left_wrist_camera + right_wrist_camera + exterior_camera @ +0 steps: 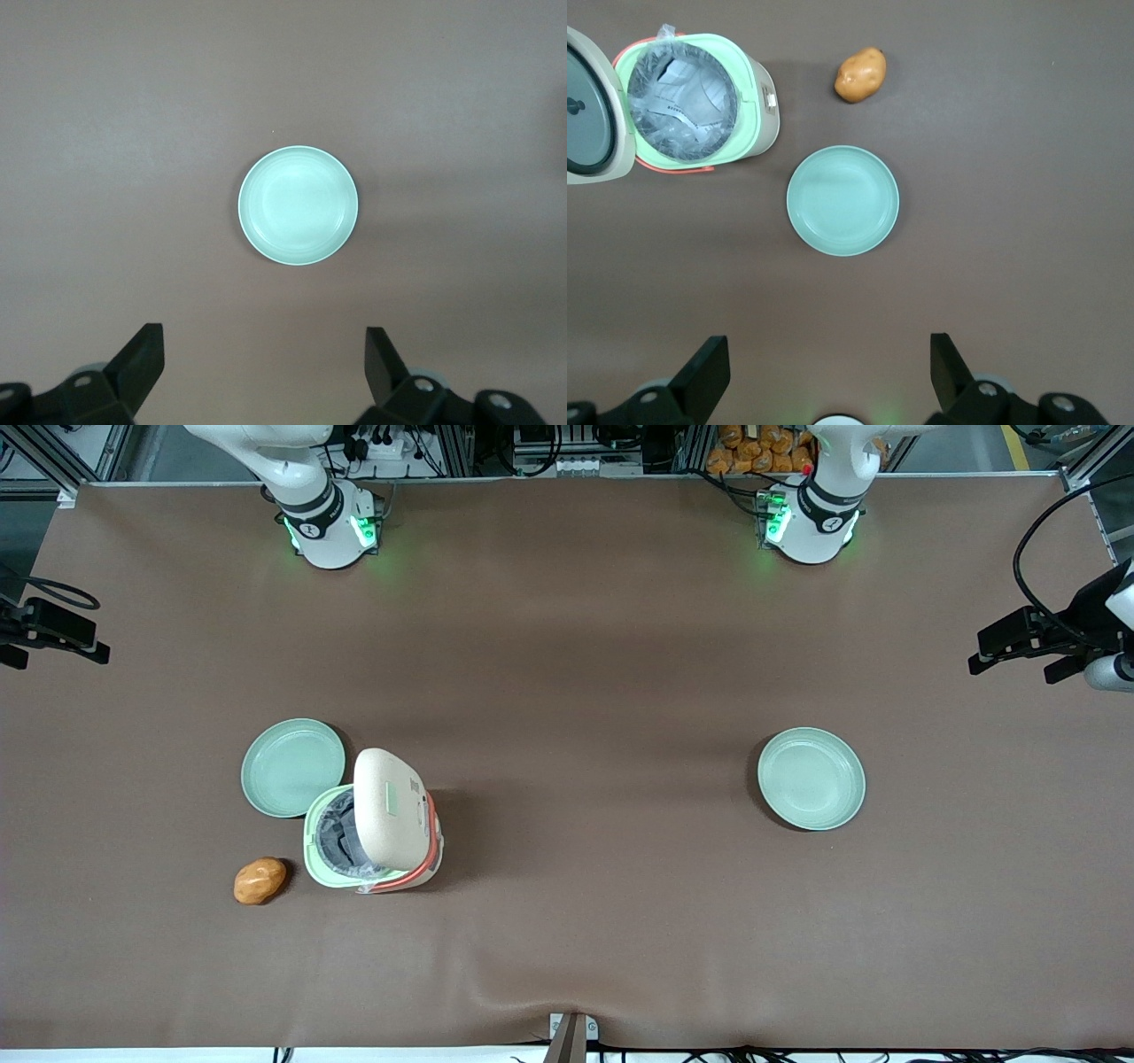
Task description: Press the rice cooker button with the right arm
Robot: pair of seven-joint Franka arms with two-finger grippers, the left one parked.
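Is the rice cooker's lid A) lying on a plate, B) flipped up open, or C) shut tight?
B: the rice cooker has its lid standing up, so the crinkly lined pot inside shows. The right arm's tool is open, high above the plate beside the cooker.

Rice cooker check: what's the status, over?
Black two-finger gripper open, high above the table, holding nothing. Cream-white rice cooker lid up, lined pot showing. Pale green plate and brown potato beside it; nothing blocking the way.
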